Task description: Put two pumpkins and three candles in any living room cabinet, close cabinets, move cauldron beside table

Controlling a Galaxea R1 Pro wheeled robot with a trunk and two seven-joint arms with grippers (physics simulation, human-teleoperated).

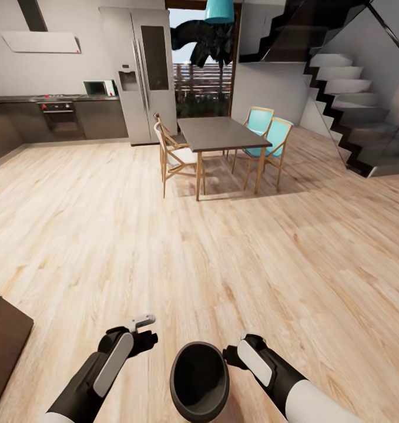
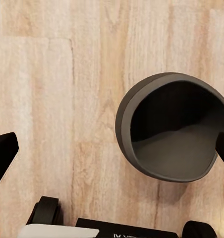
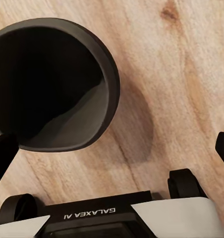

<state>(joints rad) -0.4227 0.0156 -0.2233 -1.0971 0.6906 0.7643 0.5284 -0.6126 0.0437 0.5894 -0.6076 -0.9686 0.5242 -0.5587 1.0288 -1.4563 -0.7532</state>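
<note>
Two arms reach out low over the pale wooden floor (image 1: 223,252), and between them, at six o'clock from where the robot looks, sits the cauldron (image 1: 200,382), a dark round pot with a thick rim and a hollow, shadowed inside. The left gripper (image 1: 141,332) hangs at about nine o'clock of the pot, just beside it but apart from it; in the left wrist view its jaws are spread wide, one dark fingertip (image 2: 3,156) at one edge of the picture and the other at the far edge, with the cauldron (image 2: 174,129) lying off toward one of them and bare floor across the rest of the gap. The right gripper (image 1: 230,355) sits at three o'clock of the pot, very near its rim; from the head view I cannot tell whether it touches. Its jaws too stand spread in the right wrist view, where the cauldron (image 3: 52,84) lies toward one fingertip (image 3: 3,153) and plain boards toward the other. Neither pair pinches anything. At twelve o'clock, well apart from the pot, a dining table (image 1: 223,134) with a dark tabletop stands among wooden chairs, two of them with turquoise seats (image 1: 270,138). Beyond it at eleven o'clock rises a steel fridge (image 1: 141,73), with grey kitchen units (image 1: 58,117) running off toward ten. A staircase (image 1: 346,94) climbs at two o'clock. A dark brown piece of furniture (image 1: 5,341) cuts in at eight o'clock.
</note>
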